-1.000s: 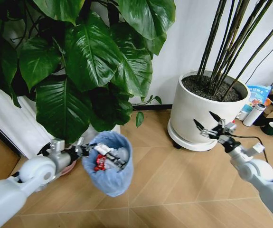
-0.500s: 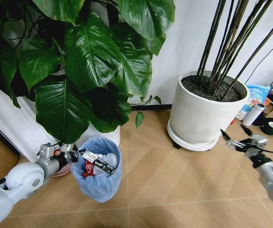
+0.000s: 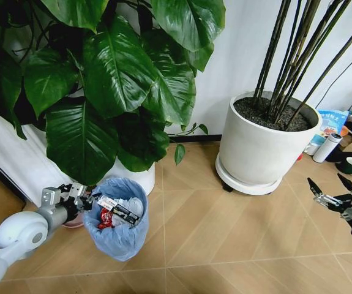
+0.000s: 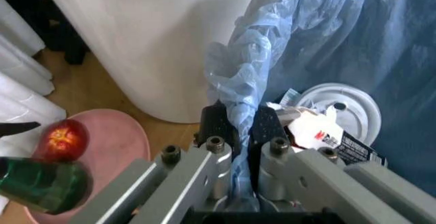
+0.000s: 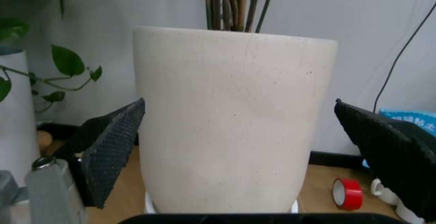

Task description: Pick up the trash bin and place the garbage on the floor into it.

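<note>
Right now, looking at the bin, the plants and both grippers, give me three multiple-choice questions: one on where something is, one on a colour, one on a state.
1. Where is the trash bin?
A. beside the bamboo pot
B. in front of the leafy plant, by the left gripper
C. next to the green mug

2. What colour is the bin's liner?
A. light blue
B. yellow
C. black

3. How is the right gripper?
A. shut on a bottle
B. shut on paper
C. open, holding nothing

Answers: 1 B, the head view shows it at the left gripper below the big leaves. 2 A, crinkly blue plastic. 3 C, its fingers are spread apart facing the white plant pot.
</note>
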